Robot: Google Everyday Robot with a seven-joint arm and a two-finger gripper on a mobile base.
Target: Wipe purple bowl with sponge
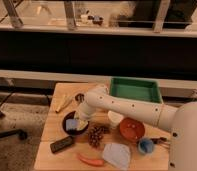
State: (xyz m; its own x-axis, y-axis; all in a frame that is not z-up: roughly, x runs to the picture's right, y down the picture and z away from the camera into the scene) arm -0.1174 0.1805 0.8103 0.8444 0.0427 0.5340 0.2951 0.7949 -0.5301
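Observation:
The purple bowl [68,131], very dark and shallow, sits on the left half of the wooden table [54,122]. The sponge [71,124], light blue with a pale yellow side, lies inside the bowl. My gripper [81,123] reaches down from the white arm [122,106] into the bowl and is shut on the sponge, pressing it against the bowl's inside. The right part of the bowl is hidden by the gripper.
A green tray [134,90] stands at the back right. A white cup [114,118], a red-orange bowl [131,129], a light-blue cup [145,145], grapes [96,135], a dark block [61,145], a pale cloth [117,155] and an orange-red vegetable [90,160] crowd the front.

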